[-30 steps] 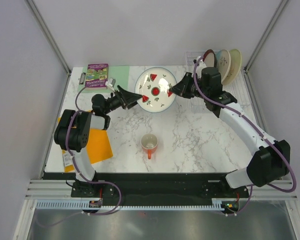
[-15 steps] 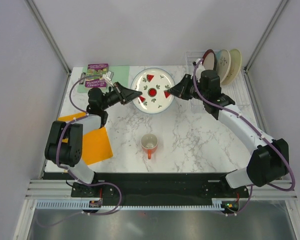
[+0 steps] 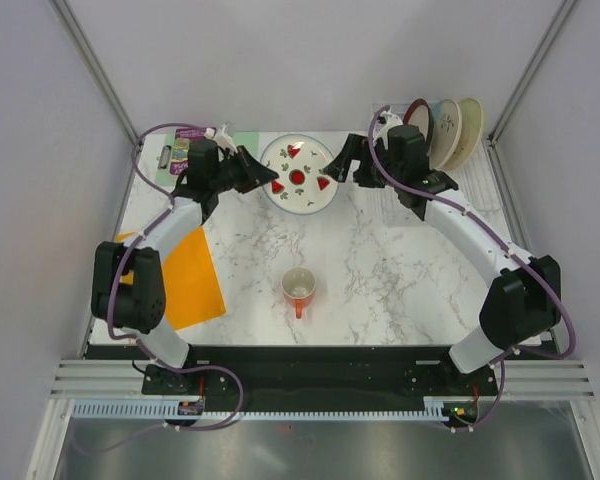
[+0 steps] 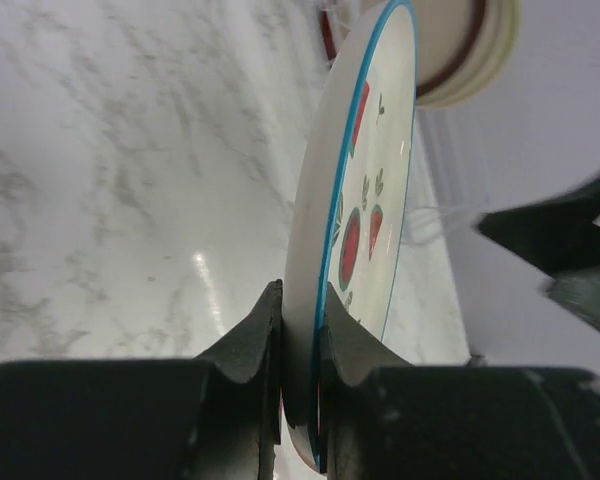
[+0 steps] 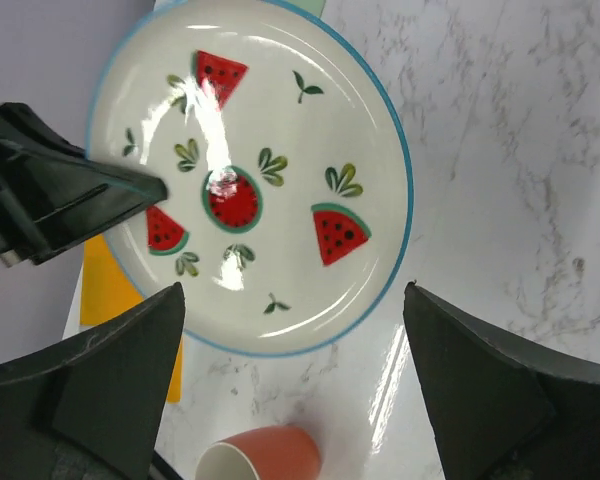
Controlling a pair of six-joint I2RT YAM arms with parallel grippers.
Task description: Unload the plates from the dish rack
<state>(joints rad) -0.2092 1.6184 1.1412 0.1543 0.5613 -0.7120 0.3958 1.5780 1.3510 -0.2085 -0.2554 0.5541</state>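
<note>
The white marbled worktop (image 3: 380, 260) sits inside pale enclosure walls.

Left pincer (image 4: 300, 315): the jaws are now clamped tight on the rim of the watermelon plate (image 4: 365, 200), one finger on each face. A second ago they stood apart beside it.

Right pincer (image 5: 292, 300): the jaws are now spread wide on either side of the plate and are clear of it. A second ago they gripped its opposite rim.

Result: the handover is complete. The left arm alone carries the plate, apparently clear of the surface, over the far middle of the worktop.

The three remaining plates (image 3: 446, 128) stand on edge in the dish rack (image 3: 382, 120) at the far right corner.

Judgement: the right arm is free to go back for the next plate. A grip on one edge may let the plate pivot during transport.
</note>
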